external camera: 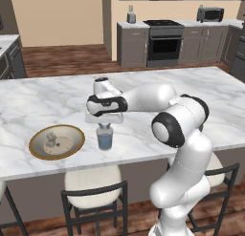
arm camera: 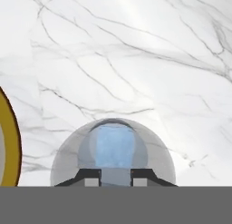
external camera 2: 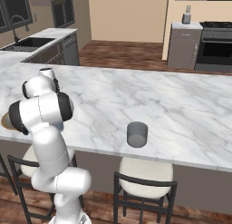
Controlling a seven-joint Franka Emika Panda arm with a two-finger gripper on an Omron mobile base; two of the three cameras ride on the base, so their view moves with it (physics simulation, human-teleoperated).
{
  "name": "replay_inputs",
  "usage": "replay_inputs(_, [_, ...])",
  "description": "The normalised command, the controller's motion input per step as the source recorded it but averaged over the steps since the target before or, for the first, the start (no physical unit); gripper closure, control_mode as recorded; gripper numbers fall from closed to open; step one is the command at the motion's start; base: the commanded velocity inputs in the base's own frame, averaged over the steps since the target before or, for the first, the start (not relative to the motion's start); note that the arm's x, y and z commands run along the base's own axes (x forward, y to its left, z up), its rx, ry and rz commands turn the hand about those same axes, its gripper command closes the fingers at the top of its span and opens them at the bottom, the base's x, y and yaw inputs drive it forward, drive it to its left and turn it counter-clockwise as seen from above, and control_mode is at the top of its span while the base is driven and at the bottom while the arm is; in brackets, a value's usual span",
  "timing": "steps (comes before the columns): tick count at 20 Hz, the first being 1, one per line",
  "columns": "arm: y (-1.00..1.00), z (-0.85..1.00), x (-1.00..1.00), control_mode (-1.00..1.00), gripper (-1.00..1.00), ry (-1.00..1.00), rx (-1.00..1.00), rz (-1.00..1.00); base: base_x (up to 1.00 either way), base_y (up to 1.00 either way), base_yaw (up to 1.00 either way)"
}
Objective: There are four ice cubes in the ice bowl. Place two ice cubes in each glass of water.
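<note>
On the marble counter stands one glass of water (external camera: 104, 139), bluish, with my gripper (external camera: 105, 127) pointing straight down just above its mouth. In the hand view the same glass (arm camera: 113, 148) lies directly below the fingertips (arm camera: 92, 177), and my gripper (arm camera: 115, 177) is shut on a small pale ice cube held between them. To the left of the glass sits the ice bowl (external camera: 33, 145), gold-rimmed, with a small cluster of ice cubes (external camera: 50, 137) inside; its rim (arm camera: 12, 141) shows at the hand view's left edge. The other glass of water (external camera 2: 137, 134), darker grey, stands far to the right.
The counter's front edge (external camera: 119, 161) runs close to the glass and bowl, with padded stools (external camera: 93, 182) below it. A stove (external camera: 164, 41) and cabinets line the back wall, and a sink (external camera 2: 25, 42) sits at the far left.
</note>
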Motion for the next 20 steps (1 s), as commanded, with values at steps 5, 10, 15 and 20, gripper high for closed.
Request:
replay_inputs(5, [0.0, -0.21, 0.0, -1.0, 1.0, -0.04, 0.0, 0.0, 0.0, 0.0, 0.0])
replay_inputs(10, [0.0, -0.18, 0.0, -1.0, 1.0, -0.03, 0.0, 0.0, 0.0, 0.0, 0.0])
replay_inputs(15, [0.0, -0.01, 0.0, -1.0, 1.0, -0.06, 0.0, 0.0, 0.0, 0.0, 0.0])
replay_inputs(20, [0.0, 0.0, 0.0, -1.0, -1.0, -0.06, 0.0, 0.0, 0.0, 0.0, 0.0])
